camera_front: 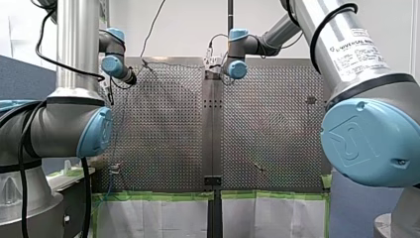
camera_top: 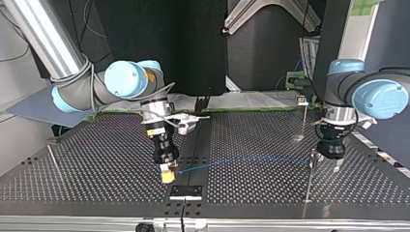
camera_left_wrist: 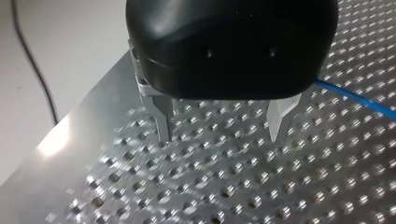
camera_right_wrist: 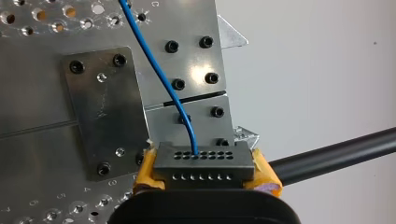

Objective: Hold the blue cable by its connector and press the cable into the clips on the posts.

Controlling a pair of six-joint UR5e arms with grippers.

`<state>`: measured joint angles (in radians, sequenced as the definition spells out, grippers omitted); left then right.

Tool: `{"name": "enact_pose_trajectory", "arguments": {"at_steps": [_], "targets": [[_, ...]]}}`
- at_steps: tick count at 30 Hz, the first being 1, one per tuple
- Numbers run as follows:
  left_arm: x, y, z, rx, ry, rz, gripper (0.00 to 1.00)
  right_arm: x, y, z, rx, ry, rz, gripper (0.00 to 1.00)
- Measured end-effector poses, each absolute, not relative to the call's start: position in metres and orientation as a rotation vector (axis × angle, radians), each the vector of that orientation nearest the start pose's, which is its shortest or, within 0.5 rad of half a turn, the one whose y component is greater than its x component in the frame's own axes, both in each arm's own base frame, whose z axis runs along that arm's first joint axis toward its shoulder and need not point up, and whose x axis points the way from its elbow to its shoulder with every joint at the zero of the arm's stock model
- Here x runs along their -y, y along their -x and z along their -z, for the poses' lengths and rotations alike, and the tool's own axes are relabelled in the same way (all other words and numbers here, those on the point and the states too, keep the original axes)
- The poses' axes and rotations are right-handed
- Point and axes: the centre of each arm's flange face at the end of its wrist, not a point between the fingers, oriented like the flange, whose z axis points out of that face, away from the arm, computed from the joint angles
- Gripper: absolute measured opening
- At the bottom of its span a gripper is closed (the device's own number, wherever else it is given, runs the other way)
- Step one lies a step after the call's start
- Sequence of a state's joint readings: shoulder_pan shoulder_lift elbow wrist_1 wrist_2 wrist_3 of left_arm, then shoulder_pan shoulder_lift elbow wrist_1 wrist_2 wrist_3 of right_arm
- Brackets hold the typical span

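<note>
In the top view my right gripper (camera_top: 168, 177) points down near the table's near edge, its yellow pads shut on the grey connector (camera_right_wrist: 203, 161). The blue cable (camera_top: 241, 161) runs from it, low over the table, toward the view's right, as far as a thin post (camera_top: 309, 181). Just beside that post hangs my left gripper (camera_top: 325, 162), open and empty. In the left wrist view its metal fingers (camera_left_wrist: 161, 116) stand wide apart over the perforated plate, with the blue cable (camera_left_wrist: 355, 95) passing beside them. The cable (camera_right_wrist: 159, 70) leaves the connector's top row of holes.
A second thin post (camera_top: 303, 121) with a clip on top stands farther back at the top view's right. A bare rod (camera_top: 52, 162) rises at the view's left. A black bracket (camera_top: 186, 192) lies on the centre seam just below the connector.
</note>
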<state>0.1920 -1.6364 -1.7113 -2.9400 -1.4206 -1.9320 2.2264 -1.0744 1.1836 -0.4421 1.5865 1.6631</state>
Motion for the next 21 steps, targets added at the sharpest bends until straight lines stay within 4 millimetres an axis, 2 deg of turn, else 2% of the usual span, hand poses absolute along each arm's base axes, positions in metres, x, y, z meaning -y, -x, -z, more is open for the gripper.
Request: {"name": "enact_pose_trajectory", "arguments": {"at_steps": [13,21], "targets": [[0.064,-0.484,-0.436,-1.571,0.332,0.173,1.0,0.489,-0.543,-0.431,0.745,-1.329,-1.947,0.0],[0.093,-0.45,-0.453,-1.602,0.287,0.262,1.0,0.489,-0.543,-0.431,0.745,-1.329,-1.947,0.0]]}}
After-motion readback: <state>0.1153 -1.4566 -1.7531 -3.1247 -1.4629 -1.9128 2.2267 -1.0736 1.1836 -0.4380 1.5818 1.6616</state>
